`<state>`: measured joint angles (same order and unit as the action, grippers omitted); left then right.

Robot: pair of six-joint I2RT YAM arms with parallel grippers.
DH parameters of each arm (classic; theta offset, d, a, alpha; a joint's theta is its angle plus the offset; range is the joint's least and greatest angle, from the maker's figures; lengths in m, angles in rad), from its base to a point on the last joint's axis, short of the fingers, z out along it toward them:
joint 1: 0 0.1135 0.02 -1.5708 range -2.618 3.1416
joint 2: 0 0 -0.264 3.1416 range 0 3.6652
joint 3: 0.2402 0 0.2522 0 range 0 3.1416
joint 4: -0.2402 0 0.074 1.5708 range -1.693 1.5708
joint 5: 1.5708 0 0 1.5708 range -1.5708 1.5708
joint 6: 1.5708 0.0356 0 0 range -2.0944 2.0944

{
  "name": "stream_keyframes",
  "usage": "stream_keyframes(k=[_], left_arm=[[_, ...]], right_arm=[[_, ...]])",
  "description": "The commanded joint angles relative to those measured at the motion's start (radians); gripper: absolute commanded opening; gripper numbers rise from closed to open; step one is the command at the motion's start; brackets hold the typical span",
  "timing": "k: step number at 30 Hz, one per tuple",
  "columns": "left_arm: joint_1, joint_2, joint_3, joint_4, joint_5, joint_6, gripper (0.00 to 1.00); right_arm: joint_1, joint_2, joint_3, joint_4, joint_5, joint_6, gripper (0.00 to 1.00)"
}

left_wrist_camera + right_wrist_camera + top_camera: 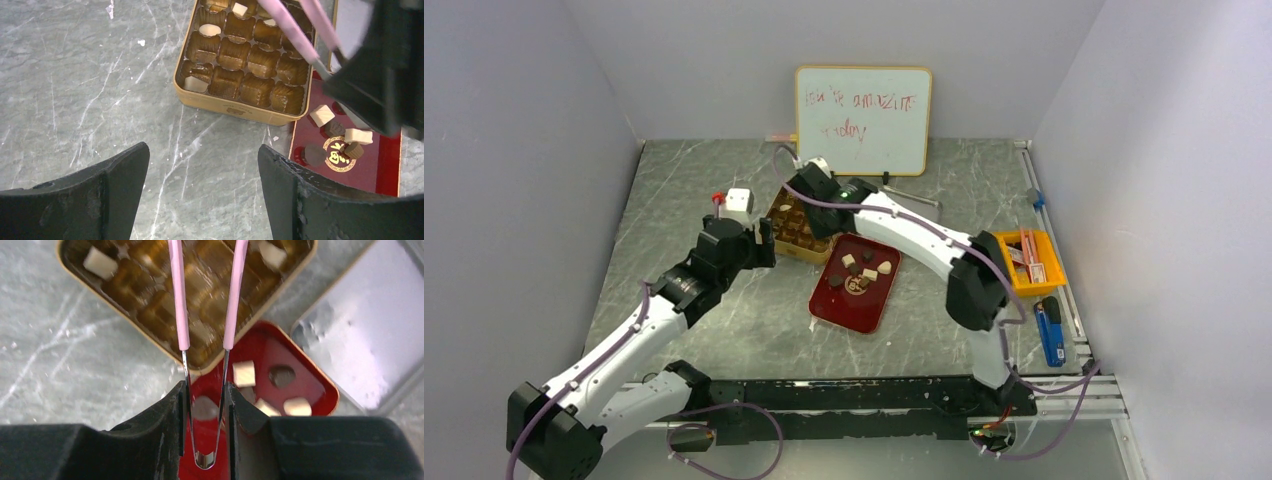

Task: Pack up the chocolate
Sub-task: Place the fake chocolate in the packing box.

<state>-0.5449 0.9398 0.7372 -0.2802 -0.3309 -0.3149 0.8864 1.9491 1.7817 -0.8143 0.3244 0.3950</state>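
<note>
L gripper (202,170): jaws wide apart, nothing between them; hangs over bare desk (75,75).
R gripper (206,395): clamped on pink tweezers (179,300) at their bent end; the two tweezer arms stick out fwd, slightly apart.
Gold tin (230,106): just ahead of L gripper; ahead of R gripper, under the tweezer arms.
Red tray (385,170): ahead-right of L gripper, right beside tin; directly below R gripper's fingers.
Chocolate (321,115): loose cream + brown pcs on red tray, below R gripper; a few cream pcs in tin cells, ahead of both.
Tweezer tips: out of frame in wrist views, can't tell if holding a pc.
</note>
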Motion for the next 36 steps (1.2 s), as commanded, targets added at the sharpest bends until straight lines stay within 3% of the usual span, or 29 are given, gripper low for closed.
stream_keyframes(k=[1,7,12,36], left_arm=[[-0.004,-0.022,0.041,-0.01,-0.012,0.018,0.84],[-0.004,-0.033,0.038,-0.017,-0.013,0.019,0.85],[-0.004,-0.047,0.026,-0.022,-0.016,0.016,0.85],[-0.004,-0.019,0.036,-0.022,-0.025,0.02,0.86]], right_arm=[[-0.015,0.118,0.2,0.039,-0.048,-0.086,0.08],[-0.032,0.278,0.404,-0.007,-0.081,-0.105,0.08],[-0.044,0.337,0.464,-0.007,-0.095,-0.106,0.07],[-0.087,0.369,0.462,0.034,-0.115,-0.123,0.18]])
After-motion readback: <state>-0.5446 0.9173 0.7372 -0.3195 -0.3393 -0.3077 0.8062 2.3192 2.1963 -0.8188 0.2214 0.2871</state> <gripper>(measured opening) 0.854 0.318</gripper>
